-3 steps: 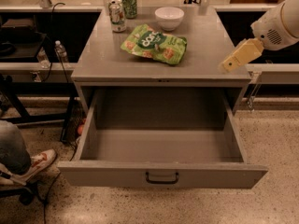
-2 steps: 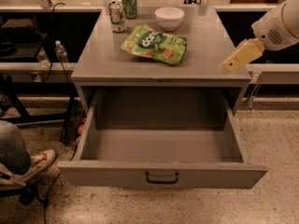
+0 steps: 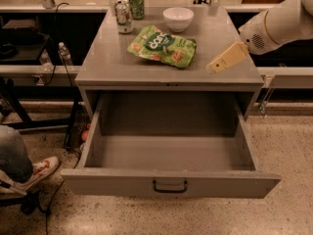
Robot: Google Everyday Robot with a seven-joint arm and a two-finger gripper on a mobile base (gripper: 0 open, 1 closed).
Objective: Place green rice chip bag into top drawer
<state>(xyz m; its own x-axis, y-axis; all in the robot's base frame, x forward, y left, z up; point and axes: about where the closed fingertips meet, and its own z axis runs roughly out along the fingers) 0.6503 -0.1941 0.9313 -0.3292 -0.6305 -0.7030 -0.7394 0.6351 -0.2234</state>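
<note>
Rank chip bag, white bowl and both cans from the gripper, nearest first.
Gripper at the table's right edge.
1. Green rice chip bag, centre.
2. White bowl, back centre.
3. Silver can and green can, back left; too close to separate.

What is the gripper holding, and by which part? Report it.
Nothing. The gripper hovers at the right side of the table, apart from the green rice chip bag, which lies free on the tabletop.
</note>
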